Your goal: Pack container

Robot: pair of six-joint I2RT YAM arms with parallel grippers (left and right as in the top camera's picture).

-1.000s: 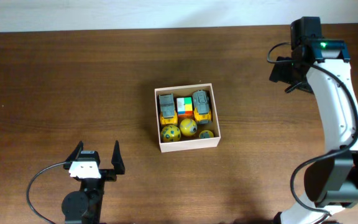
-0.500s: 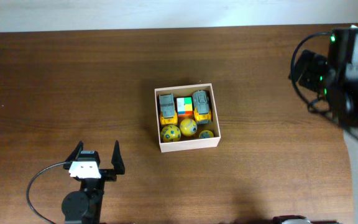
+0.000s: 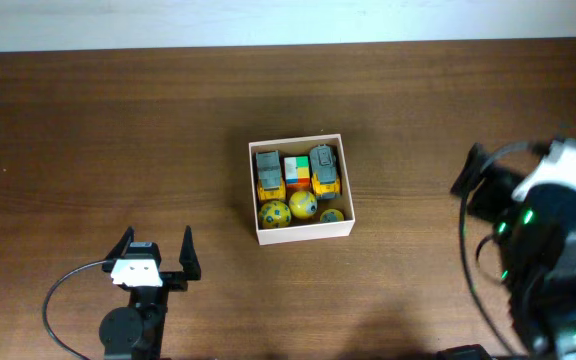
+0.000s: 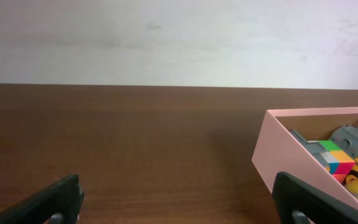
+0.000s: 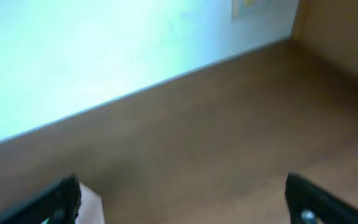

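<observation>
Centrally on the brown wooden table [image 3: 118,120] the container [image 3: 306,231] is seen: a square, shallow cardboard box with pale pink outer walls, standing flat with its top open. Toys are packed inside it. Two yellow-and-grey toy trucks [image 3: 268,172] are laid along the left and right sides at the far end, with a multicoloured cube [image 3: 297,172] set between them. Three yellow balls [image 3: 303,204] are lined up along the near wall.

The left gripper [image 3: 157,242] is found by the near-left part of the table, well apart from the container. Its two dark fingers are spread wide and nothing is held between them. In the left wrist view a corner of the box is shown ahead and to the right, beyond the fingertips. A black cable [image 3: 60,295] is looped beside that arm.

The right arm [image 3: 548,215] is seen at the right side of the table, also well apart from the box, and is blurred in the overhead view. The right gripper [image 5: 180,193] is shown by its own wrist camera — blurred too — with the fingers parted wide over bare wood and nothing grasped. A pale wall [image 5: 104,50] is seen beyond the table's edge.
</observation>
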